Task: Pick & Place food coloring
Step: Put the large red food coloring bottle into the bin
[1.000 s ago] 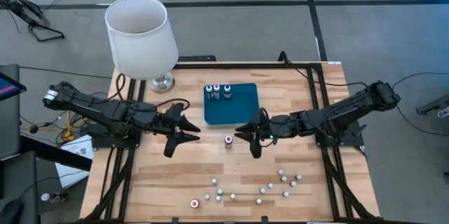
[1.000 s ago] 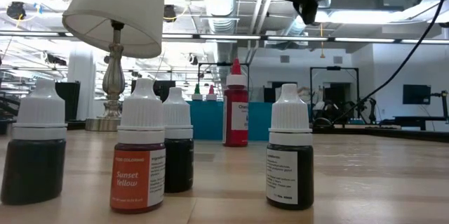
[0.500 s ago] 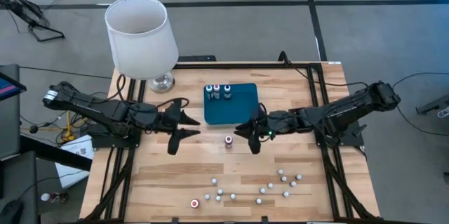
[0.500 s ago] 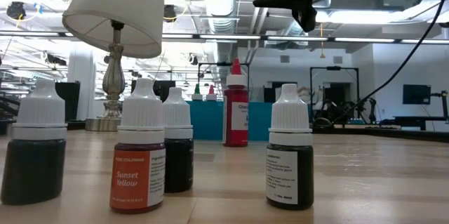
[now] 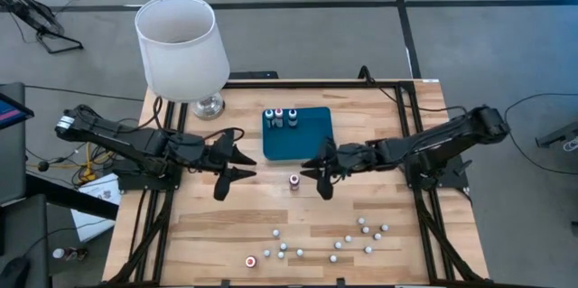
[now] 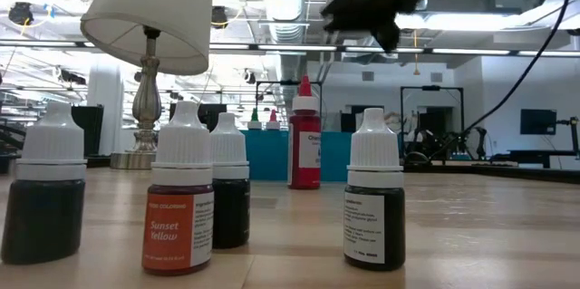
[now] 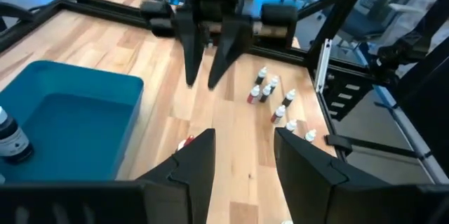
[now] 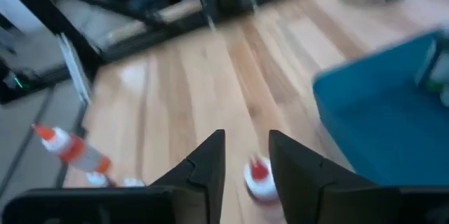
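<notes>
Right gripper (image 5: 319,172) hanging over the middle of the table (image 5: 379,112), just beside a lone red bottle (image 5: 294,181) standing upright in front of the blue tray (image 5: 307,139). Fingers (image 8: 203,168) apart with nothing between them, the red cap showing in the gap in the right wrist view; probably lined up that way to drop over the bottle and close on it. No contact visible yet.

Left gripper (image 5: 233,167) waiting on the other side of the same bottle, over the left half of the table, its fingers (image 7: 198,159) spread and empty too, seemingly kept clear so as not to crowd the approach.

Tray sitting near the far middle of the table, holding three small bottles (image 5: 279,118) in a row along its far left edge, rest of the tray floor bare. Looks like the drop-off place, filled from one corner outward.

Remaining food coloring (image 5: 334,243) scattered loose along the near edge of the table, mostly white-capped, with one red-ringed one (image 5: 251,261) toward the near left corner. Lamp (image 5: 181,49) at the far left corner, out of the way.
</notes>
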You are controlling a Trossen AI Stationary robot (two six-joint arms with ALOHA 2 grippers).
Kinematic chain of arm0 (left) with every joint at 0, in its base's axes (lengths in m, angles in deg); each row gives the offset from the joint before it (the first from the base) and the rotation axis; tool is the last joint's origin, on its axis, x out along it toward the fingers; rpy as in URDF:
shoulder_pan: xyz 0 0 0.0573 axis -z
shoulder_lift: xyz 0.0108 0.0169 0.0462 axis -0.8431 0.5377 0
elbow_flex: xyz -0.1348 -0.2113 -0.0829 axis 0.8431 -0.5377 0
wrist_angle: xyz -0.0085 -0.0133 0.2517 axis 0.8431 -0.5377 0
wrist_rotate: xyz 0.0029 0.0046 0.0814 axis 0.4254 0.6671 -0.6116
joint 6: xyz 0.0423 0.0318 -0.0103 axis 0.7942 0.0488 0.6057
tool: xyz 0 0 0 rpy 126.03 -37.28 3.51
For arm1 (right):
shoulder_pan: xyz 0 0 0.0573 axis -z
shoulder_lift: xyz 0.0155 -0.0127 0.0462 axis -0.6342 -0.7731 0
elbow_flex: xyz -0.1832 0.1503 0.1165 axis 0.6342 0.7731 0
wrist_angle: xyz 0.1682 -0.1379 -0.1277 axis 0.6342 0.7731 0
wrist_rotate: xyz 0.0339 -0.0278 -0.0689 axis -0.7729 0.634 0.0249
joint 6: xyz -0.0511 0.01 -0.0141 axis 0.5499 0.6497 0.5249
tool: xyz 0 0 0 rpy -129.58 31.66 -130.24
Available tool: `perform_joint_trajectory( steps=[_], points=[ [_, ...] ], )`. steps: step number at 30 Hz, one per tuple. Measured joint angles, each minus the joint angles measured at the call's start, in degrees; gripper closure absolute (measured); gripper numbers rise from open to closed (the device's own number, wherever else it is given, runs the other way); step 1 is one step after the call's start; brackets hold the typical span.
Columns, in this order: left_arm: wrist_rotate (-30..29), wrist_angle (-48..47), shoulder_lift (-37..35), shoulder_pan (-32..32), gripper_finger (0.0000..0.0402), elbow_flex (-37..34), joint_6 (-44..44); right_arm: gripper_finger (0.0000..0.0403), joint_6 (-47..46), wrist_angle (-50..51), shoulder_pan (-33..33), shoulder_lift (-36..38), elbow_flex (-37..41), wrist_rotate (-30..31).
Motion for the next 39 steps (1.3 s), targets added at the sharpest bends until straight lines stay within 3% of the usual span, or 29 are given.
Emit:
perform_joint_trajectory(
  steps=[10, 16, 39],
  points=[
    [0.0, -2.0, 0.0, 0.0, 0.0265, 0.0, -1.0, 0.0223, 0.1, -4.8, 0.0, -7.8, -0.6, -0.4],
    [0.0, -2.3, 0.0, 0.0, 0.0265, 0.0, -1.3, 0.0206, 0.2, -7.9, -0.1, -11.7, -0.4, -0.4],
    [-0.2, -2.6, 0.0, 0.0, 0.0265, 0.0, -2.2, 0.0286, 3.3, -6.3, 0.1, -13.3, -0.5, -0.5]
  ],
)
